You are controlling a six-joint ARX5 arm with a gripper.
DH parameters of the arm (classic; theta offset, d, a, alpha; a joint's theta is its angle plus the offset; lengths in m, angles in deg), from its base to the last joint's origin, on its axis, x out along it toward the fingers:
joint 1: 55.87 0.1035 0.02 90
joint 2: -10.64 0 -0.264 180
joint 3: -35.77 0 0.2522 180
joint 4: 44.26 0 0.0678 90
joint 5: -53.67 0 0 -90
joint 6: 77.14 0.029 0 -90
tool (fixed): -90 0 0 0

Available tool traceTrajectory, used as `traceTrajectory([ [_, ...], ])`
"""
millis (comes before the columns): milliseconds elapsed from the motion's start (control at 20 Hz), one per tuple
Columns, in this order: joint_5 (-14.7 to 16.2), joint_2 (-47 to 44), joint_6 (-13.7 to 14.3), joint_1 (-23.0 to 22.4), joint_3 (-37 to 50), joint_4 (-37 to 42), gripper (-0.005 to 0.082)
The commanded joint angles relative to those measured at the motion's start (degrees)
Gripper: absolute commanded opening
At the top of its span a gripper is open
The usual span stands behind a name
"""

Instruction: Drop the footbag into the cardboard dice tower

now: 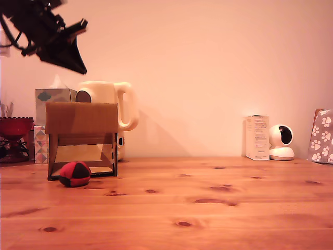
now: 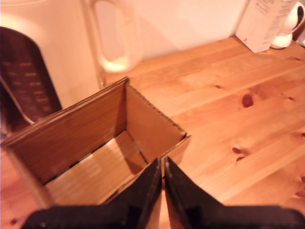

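Note:
The footbag (image 1: 74, 174), a small red and black ball, lies on the wooden table just in front of the cardboard dice tower's (image 1: 81, 119) cut-out lower front. My gripper (image 1: 82, 69) hangs high above the tower, toward the exterior view's left. In the wrist view my gripper (image 2: 162, 164) is shut, its dark fingers meeting with nothing between them. It hovers over the near rim of the tower's (image 2: 90, 129) open top. The sloped inner floor shows, with nothing lying on it. The footbag is out of the wrist view.
A cream jug (image 1: 112, 96) and a patterned tissue box (image 1: 52, 96) stand right behind the tower. A red bowl (image 1: 14, 126) sits at the exterior view's far left. A white carton (image 1: 257, 137), a small white camera (image 1: 281, 141) and a paw-print bag (image 1: 322, 136) line the back right.

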Motion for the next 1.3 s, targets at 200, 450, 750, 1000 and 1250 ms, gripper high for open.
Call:
traceTrajectory([
  [200, 0.94, 6.91, -0.22, -0.09, 13.92, 7.93, -0.0022],
  [450, 1.11, 17.27, -1.51, -0.09, 28.50, 16.83, -0.0022],
  [750, 1.01, 30.27, -5.88, 0.63, 44.13, 25.73, -0.0022],
  [1000, -2.49, 42.03, -7.98, 1.31, 55.58, 27.52, -0.0022],
  [1250, -8.09, 53.57, -9.20, 1.31, 60.08, 21.20, -0.0022],
])
